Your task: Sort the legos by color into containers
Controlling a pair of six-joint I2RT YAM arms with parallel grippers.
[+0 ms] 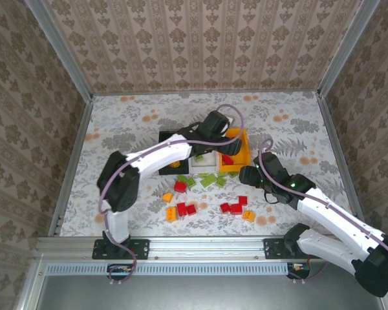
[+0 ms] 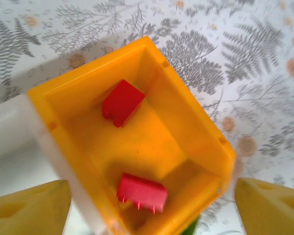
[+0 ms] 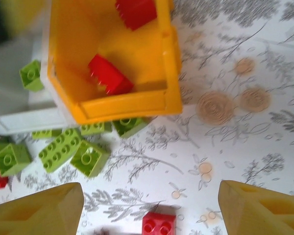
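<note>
While the left gripper is hanging over the orange rectangular plastic bin, its fingers are standing wide apart with nothing between them. Two red plastic bricks are lying loose on the bin floor beneath. The right gripper is likewise gaping and carrying nothing, hovering above the patterned table at 5 o'clock of that bin.

Location of stock: in the overhead view, the unsorted small chunky plastic bricks, red, light green and orange-yellow, are lying scattered at 6 o'clock of the three bins. The green ones are crowding against the white plastic bin and the orange bin's near wall. One loose red brick is sitting close by at 6 o'clock of the right gripper.

Handling, as judged: these pieces are looking light, rigid and glossy, so a skewed pinch is likely to slip but not to break them. You should be taking each one squarely across its two flat side walls, below the studs.

Arm pose: the left arm is stretching from its base toward 1 o'clock, its forearm passing above the black plastic bin and its wrist pointing down. The right arm is reaching toward 11 o'clock, its wrist tilting down.
</note>
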